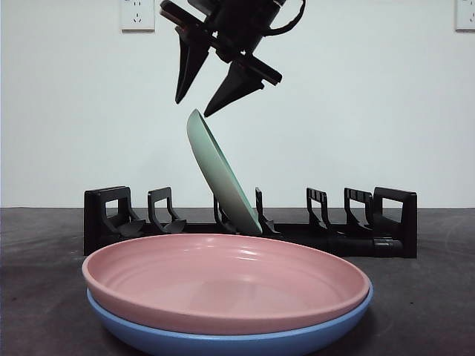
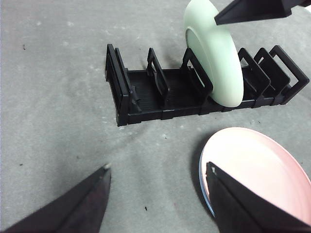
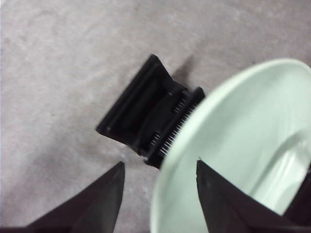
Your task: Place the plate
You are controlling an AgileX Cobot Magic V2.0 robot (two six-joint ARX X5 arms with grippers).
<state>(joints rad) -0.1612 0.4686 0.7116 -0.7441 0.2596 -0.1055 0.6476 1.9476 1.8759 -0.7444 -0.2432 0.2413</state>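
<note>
A pale green plate [image 1: 221, 176] stands tilted in a middle slot of the black dish rack [image 1: 111, 219]. It also shows in the left wrist view [image 2: 214, 53] and fills the right wrist view [image 3: 243, 145]. My right gripper [image 1: 204, 104] hangs open just above the plate's top rim, not touching it; in its own view the right gripper [image 3: 160, 170] has jaws spread. My left gripper [image 2: 158, 170] is open and empty, well above the table between the rack [image 2: 160, 92] and a pink plate [image 2: 257, 165]. The pink plate [image 1: 223, 278] lies stacked on a blue plate [image 1: 223, 337] in front.
Several rack slots stand free on both sides of the green plate. The table [image 2: 58, 126] is grey and speckled. White wall with two sockets [image 1: 137, 15] behind.
</note>
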